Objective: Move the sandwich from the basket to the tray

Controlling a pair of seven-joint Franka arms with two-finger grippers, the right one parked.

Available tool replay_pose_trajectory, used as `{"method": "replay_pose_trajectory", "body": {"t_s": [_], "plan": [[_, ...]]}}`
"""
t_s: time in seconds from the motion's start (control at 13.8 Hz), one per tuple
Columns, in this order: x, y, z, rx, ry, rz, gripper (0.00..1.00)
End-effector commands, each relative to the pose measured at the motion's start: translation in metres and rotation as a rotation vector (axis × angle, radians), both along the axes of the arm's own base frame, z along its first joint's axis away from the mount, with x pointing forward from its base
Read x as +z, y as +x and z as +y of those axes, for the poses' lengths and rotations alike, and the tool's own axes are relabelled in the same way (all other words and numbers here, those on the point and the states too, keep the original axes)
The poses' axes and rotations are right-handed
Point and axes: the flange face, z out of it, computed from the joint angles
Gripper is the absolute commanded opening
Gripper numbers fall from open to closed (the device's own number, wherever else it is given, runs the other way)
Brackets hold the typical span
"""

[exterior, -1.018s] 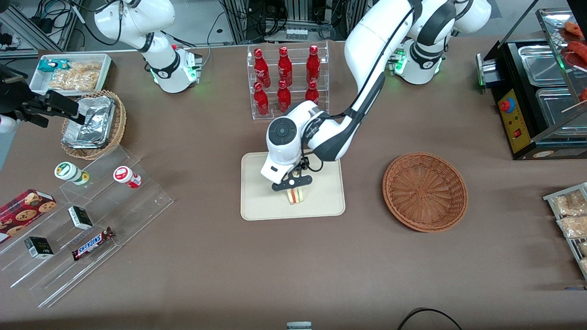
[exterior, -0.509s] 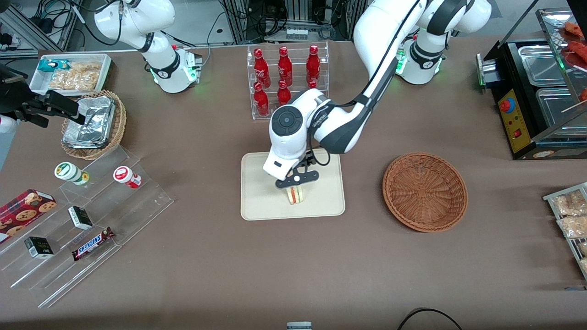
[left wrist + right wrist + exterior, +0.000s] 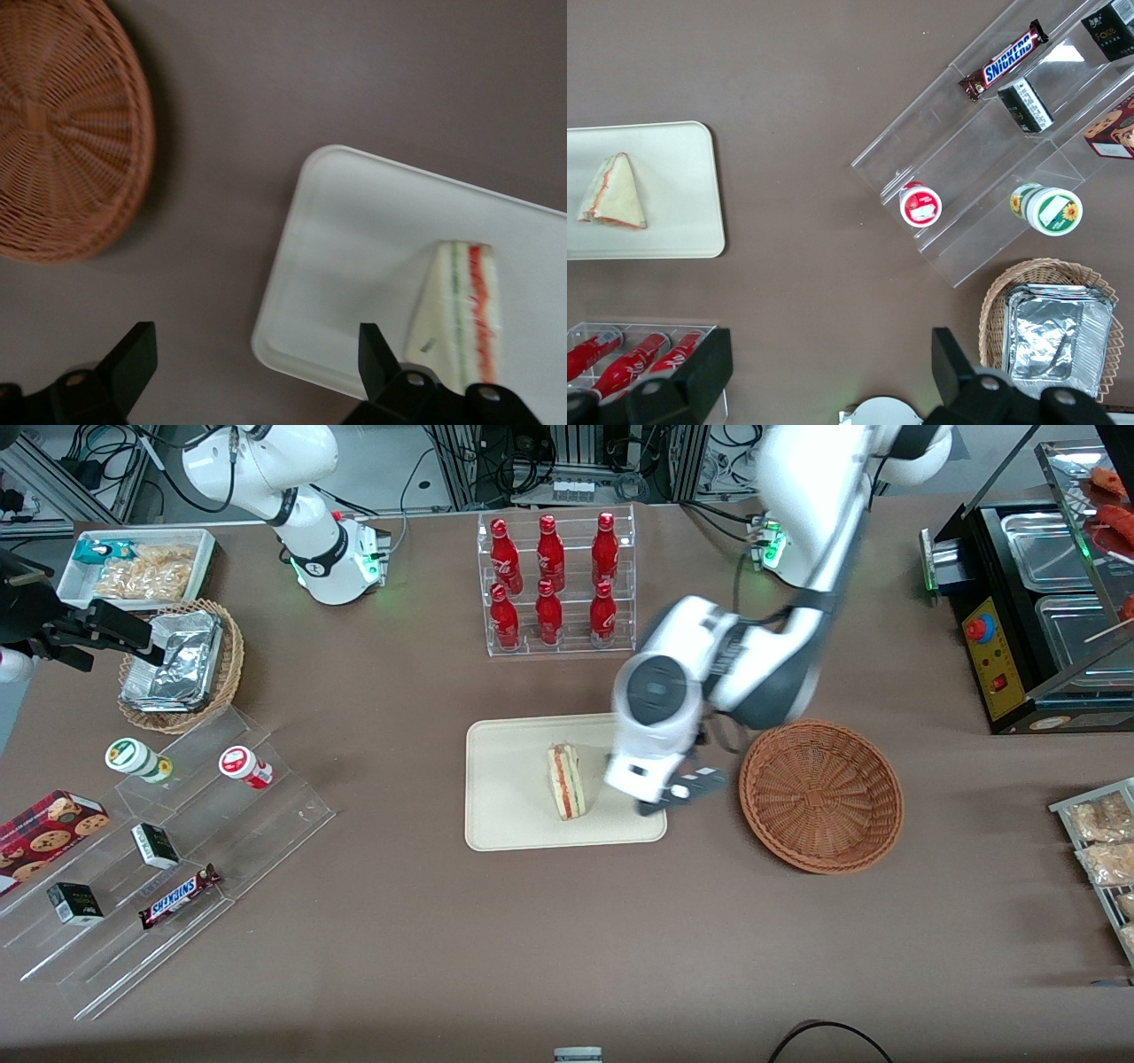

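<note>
Brown cloth table (image 3: 443, 957), cabling racks at back. Sandwich (image 3: 565, 781) lying on tray (image 3: 505, 815). Gripper (image 3: 682, 790) spread wide, holding nothing, between tray and basket (image 3: 821, 794). Snickers bar (image 3: 180, 895) readable on acrylic steps.

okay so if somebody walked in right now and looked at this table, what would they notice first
Probably the sandwich, lying alone on the cream tray in the middle of the table. Next, the open gripper hanging empty above the tray's edge toward the empty brown basket, which sits beside the tray toward the working arm's end. The rack of red bottles stands out too, farther from the front camera than the tray.
</note>
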Motion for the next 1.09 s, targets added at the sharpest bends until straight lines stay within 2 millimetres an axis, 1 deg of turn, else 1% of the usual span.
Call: {"method": "replay_pose_trajectory", "body": {"t_s": [0.0, 0.15, 0.22, 0.29, 0.36, 0.44, 0.51, 0.58, 0.65, 0.73, 0.95, 1.02], "plan": [[0.022, -0.011, 0.074, -0.062, -0.037, 0.050, 1.00], [0.040, -0.015, 0.130, -0.094, -0.056, 0.071, 1.00], [0.054, -0.016, 0.161, -0.136, -0.077, 0.084, 1.00], [0.066, -0.019, 0.186, -0.154, -0.075, 0.105, 1.00], [0.079, -0.021, 0.203, -0.162, -0.080, 0.110, 1.00], [0.095, -0.023, 0.222, -0.160, -0.069, 0.102, 1.00], [0.111, -0.028, 0.246, -0.146, -0.062, 0.096, 1.00], [0.127, -0.034, 0.268, -0.174, -0.078, 0.088, 1.00], [0.137, -0.038, 0.277, -0.218, -0.093, 0.092, 1.00], [0.146, -0.040, 0.288, -0.223, -0.100, 0.088, 1.00], [0.158, -0.047, 0.288, -0.240, -0.080, 0.075, 1.00], [0.164, -0.050, 0.289, -0.240, -0.079, 0.070, 1.00]]}}
